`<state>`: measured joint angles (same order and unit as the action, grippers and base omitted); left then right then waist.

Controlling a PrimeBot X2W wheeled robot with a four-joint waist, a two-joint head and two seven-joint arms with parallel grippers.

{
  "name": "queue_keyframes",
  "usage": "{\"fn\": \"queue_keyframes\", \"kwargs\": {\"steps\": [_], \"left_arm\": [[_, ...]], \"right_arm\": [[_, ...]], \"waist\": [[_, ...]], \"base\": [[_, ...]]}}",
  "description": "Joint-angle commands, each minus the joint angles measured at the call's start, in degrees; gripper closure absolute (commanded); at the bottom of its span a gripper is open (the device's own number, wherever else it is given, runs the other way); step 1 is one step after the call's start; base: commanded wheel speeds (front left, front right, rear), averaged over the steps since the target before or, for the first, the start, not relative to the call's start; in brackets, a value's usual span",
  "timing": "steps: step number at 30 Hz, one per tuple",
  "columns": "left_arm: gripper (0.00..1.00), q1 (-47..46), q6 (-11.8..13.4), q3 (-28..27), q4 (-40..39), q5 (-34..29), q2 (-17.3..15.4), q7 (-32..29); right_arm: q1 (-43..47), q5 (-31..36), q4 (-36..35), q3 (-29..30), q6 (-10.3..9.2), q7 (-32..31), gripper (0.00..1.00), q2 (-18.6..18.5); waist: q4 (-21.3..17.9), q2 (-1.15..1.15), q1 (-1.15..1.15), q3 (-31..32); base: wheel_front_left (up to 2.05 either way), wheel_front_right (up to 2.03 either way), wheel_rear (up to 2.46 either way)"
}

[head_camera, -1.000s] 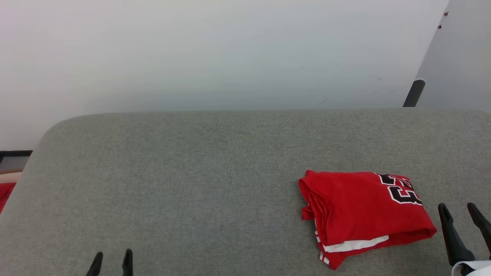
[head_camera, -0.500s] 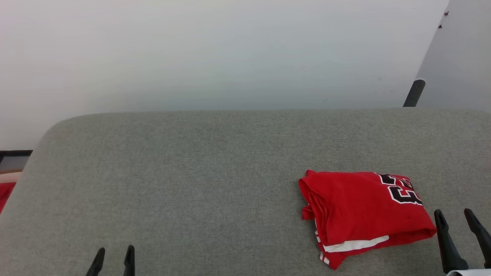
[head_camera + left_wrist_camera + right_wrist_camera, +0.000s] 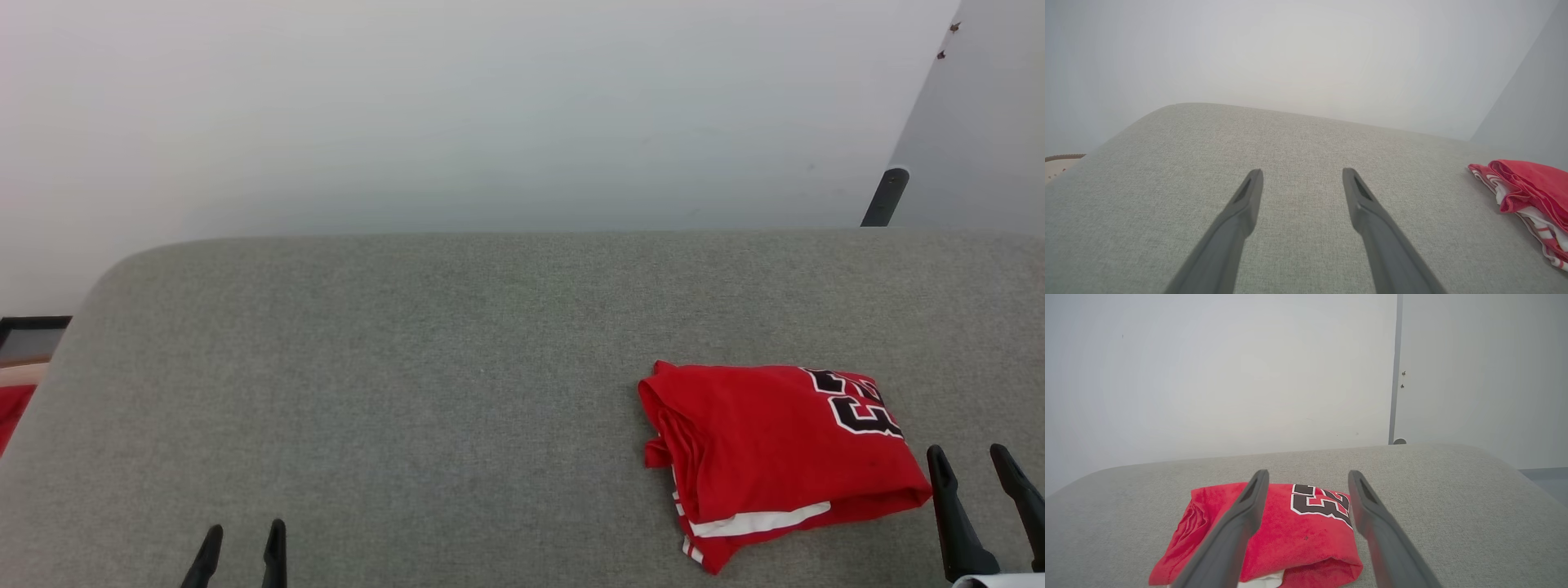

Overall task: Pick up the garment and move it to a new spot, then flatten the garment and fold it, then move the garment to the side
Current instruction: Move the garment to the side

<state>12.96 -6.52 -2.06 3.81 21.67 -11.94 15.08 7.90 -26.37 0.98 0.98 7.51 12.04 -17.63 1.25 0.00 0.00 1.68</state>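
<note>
One garment (image 3: 775,457), head view: a red jersey folded into a rough, soft-edged rectangle. It lies on the right part of one grey woven padded surface (image 3: 408,367) with a rounded far-left corner. It bears black white-outlined numerals at its far right corner and a white band and stripes along its near edge. There are two grippers, each with two dark tapered fingers. The left gripper (image 3: 246,527) is at lower left, well apart from the garment, its fingers slightly parted and empty. The right gripper (image 3: 966,449) is just beside the garment's right edge, its fingers parted and holding nothing. One dark post (image 3: 884,196) stands against the pale wall. Left wrist view: two matte fingers are spread wide over bare weave, with red and white-striped layers stacked at the right edge. Right wrist view: two fingers are spread wide with nothing gripped, and the numerals show between them.
</note>
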Motion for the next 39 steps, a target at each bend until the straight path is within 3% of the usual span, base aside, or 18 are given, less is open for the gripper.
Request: {"fn": "queue_keyframes", "kwargs": {"steps": [1, 15, 20, 25, 31, 35, 39], "left_arm": [[0.0, -0.3, 0.3, -0.1, -0.2, -0.2, 0.1, 0.0], [0.0, -0.5, 0.3, 0.0, -0.6, -0.5, 0.2, 0.0], [0.0, -0.8, 0.4, 0.1, -0.6, -0.5, 0.6, 0.0], [0.0, -2.3, 0.3, 0.0, -1.2, -0.4, 1.4, 0.0], [0.0, -5.7, -0.2, 1.3, -0.3, -1.3, 2.2, 0.0], [0.0, -8.3, -0.5, 2.0, 0.1, -1.6, 2.8, 0.0], [0.0, -10.3, -0.6, 2.1, 0.3, -1.9, 3.2, 0.0]], "right_arm": [[0.6, -0.1, -0.1, 0.0, -0.05, 0.1, 0.0, -0.1], [0.1, -1.0, -0.2, -0.6, -0.05, -0.7, 0.0, 0.0], [-3.1, -2.1, -0.1, -3.6, -0.05, -4.0, 0.0, -2.2], [-12.1, -3.6, 1.5, -8.0, -0.05, -15.1, 0.0, -8.1], [-23.7, -9.5, 7.2, -13.9, -0.06, -37.5, 0.0, -15.1], [-29.5, -15.8, 10.9, -13.7, -0.06, -51.2, 0.0, -16.7], [-33.7, -18.5, 13.9, -12.6, -0.05, -59.5, 0.0, -17.5]], "waist": [[0.0, 0.0, 0.0, 0.0], [0.0, 0.0, 0.0, -0.3], [-0.3, 0.0, 0.0, -1.0], [-1.0, 0.0, 0.0, -3.3], [-0.6, 0.0, 0.0, -7.3], [0.2, 0.0, 0.0, -9.7], [0.9, 0.0, 0.0, -12.0]], "base": [[0.0, 0.0, 0.0], [0.0, 0.0, 0.0], [0.0, 0.0, 0.0], [0.0, 0.0, 0.0], [0.0, 0.0, 0.0], [0.0, 0.0, 0.0], [0.0, 0.0, 0.0]]}}
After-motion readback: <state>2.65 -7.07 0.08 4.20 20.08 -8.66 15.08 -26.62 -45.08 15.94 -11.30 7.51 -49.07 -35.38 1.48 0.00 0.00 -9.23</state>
